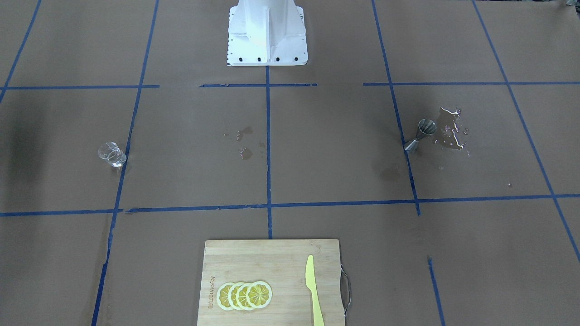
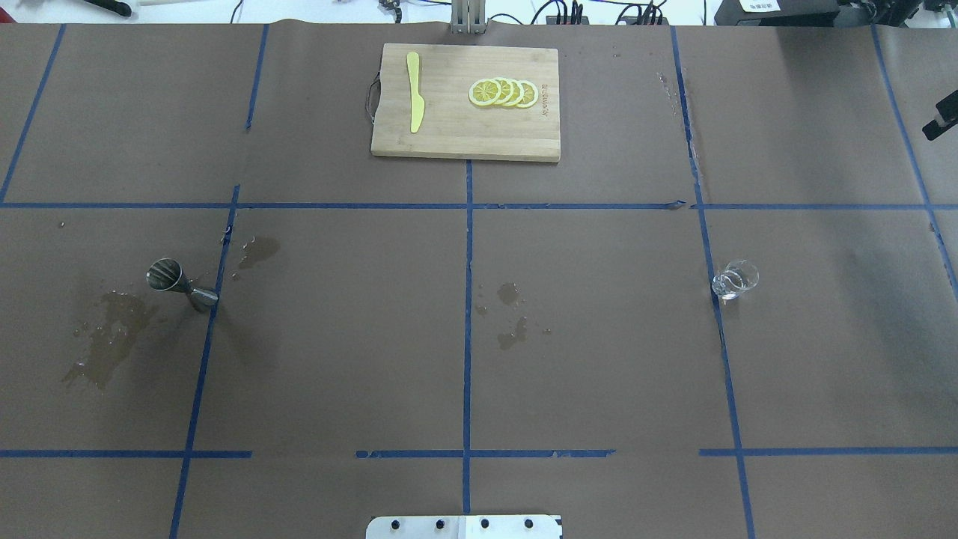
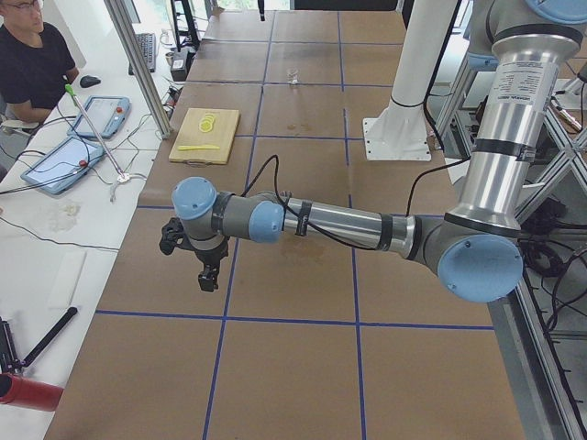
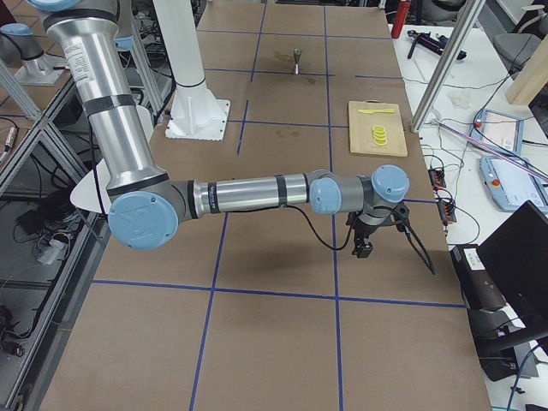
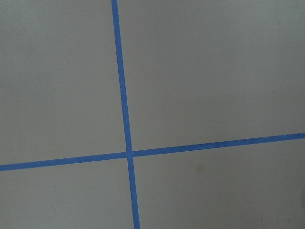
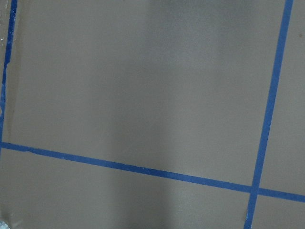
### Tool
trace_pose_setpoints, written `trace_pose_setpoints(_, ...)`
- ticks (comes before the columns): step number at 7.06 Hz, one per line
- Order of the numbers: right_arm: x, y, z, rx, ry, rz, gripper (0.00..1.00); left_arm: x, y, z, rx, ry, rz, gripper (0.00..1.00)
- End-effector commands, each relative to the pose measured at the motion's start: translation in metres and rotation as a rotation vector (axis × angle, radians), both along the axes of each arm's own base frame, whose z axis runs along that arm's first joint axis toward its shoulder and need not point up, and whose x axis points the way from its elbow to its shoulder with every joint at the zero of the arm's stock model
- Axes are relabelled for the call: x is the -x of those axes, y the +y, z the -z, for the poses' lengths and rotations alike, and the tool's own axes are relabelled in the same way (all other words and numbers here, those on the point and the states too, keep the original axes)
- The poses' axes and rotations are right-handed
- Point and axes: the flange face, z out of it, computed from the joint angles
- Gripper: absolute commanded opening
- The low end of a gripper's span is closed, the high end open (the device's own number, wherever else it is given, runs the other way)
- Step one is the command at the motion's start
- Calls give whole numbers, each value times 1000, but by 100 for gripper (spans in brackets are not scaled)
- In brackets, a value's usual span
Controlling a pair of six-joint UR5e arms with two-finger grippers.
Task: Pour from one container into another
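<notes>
Left gripper (image 3: pixel 209 278) and right gripper (image 4: pixel 363 248) hang fingers-down over bare brown paper at opposite ends of the table, and nothing is seen in either. Each shows only in a side view, so how far it stands open cannot be told. The small clear glass beaker (image 2: pixel 735 281) stands upright on the robot's right half. The small silver hourglass-shaped metal jigger (image 2: pixel 179 283) stands on the left half, well apart from the beaker, with a wet puddle (image 2: pixel 105 340) just beside it. The step in hand is judged to be the right arm's reach for the beaker. It is best gripped across the wall, below the rim and clear of the spout, carried level, and tipped slowly with the spout close over the jigger's narrow mouth. The puddle suggests that a hasty pour overshoots or topples this light cup.
</notes>
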Motion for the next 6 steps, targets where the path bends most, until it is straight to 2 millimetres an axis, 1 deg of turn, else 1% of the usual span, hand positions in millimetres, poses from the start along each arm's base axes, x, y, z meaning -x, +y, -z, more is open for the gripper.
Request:
trace_pose_setpoints(1,-5,-3,6,-6,11,-4,100,-1,-1,17,-76,3,-13,100)
trace_pose_setpoints(2,-3,-4,2,0,31,-4,100,-5,-2,21,-85,-7,-19,100)
trace_pose_setpoints(3,-2,-3,4,-5,35,-5,100,-9,-2,22,-78,-4,-20,100)
trace_pose_setpoints(4,-1,-4,7,32,43,-46,100,-11,-1,20,-81,-6,-28,100)
trace_pose_setpoints(5,10,-3,10,53,55,-58,100,-20,-5,24,-99,-4,-39,100)
trace_pose_setpoints(6,16,-3,13,40,66,-50,100,-24,-7,40,-128,4,-45,100)
